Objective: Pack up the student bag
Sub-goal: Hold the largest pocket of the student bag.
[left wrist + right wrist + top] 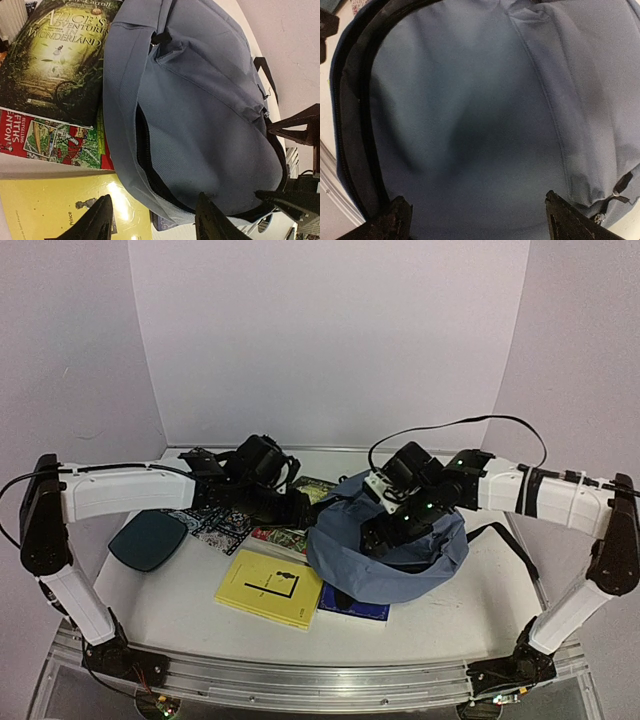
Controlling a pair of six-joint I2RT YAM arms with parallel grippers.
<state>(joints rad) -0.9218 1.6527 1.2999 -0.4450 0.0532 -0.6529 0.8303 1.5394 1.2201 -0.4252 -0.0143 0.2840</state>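
The backpack (385, 560) lies at three o'clock of the yellow book (268, 588). It looks soft, light and floppy, so it is probably best pinched at the zipper rim (142, 150). The left gripper (152, 200) and right gripper (475, 197) both gape wide, empty.

My left gripper (152, 200), twelve o'clock: soft blue-grey fabric backpack (200, 110) blocks.
Eight o'clock: flat yellow paperback book (45, 210).
My right gripper (475, 196): backpack fabric all round.

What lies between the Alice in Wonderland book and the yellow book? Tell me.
A red illustrated book, then a bare strip of table before the yellow book; the left wrist view shows it.
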